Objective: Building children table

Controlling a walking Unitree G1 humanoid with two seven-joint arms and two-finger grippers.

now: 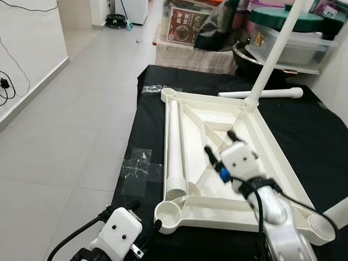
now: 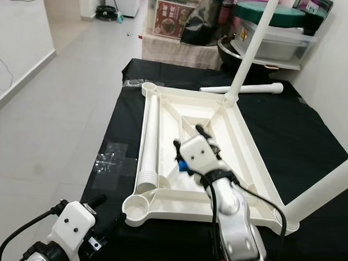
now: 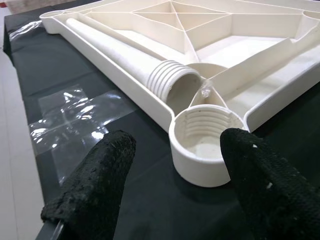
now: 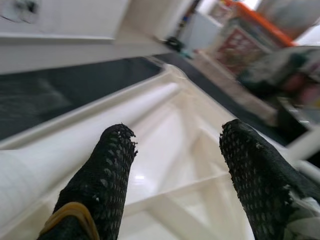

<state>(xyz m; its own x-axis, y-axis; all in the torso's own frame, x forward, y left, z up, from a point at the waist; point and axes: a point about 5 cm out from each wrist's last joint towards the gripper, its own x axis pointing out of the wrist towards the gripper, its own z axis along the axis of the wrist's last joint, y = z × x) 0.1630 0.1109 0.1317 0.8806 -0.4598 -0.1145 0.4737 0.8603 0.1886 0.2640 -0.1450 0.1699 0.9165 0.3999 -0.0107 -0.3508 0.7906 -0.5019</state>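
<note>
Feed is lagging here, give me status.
Both grippers open, empty: left gripper by empty corner socket, right gripper above tabletop. Loose leg lies inside it. Nothing blocking.

Upturned white tabletop lies on black cloth. Loose leg tube rests inside its left rim. Two legs stand in right-side corner sockets. Right claw, fingers apart, hovers over the tabletop's ribbed middle. Left claw sits just off the near-left socket.
</note>
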